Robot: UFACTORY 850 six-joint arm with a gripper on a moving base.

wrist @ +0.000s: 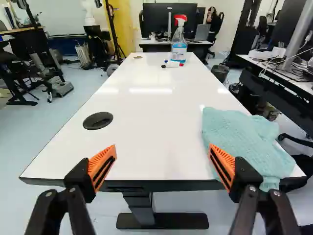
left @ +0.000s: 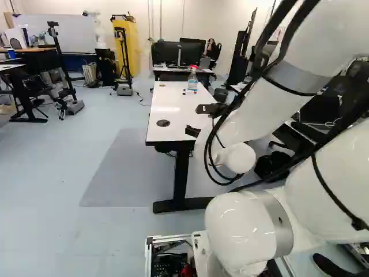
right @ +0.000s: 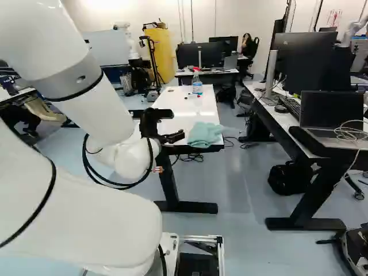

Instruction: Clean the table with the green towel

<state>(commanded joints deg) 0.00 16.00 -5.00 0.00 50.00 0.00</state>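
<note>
White table in a room.

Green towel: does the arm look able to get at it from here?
Probably yes: the gripper is open, and nothing visible blocks its way to the towel, draped over the near corner of the table.

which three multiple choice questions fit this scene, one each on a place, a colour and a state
1. Where is the pale green cloth towel?
A) Floor
B) Near end of the white rectangular table
C) Inside the hand

2. Main colour of the trigger head on the clear plastic spray bottle?
A) Yellow
B) Black
C) Red

3. The black two-fingered hand is:
A) Open
B) Shut

1 B: it drapes over the near edge.
2 C: red shows atop the bottle.
3 A: the wrist view shows a wide gap.
</note>
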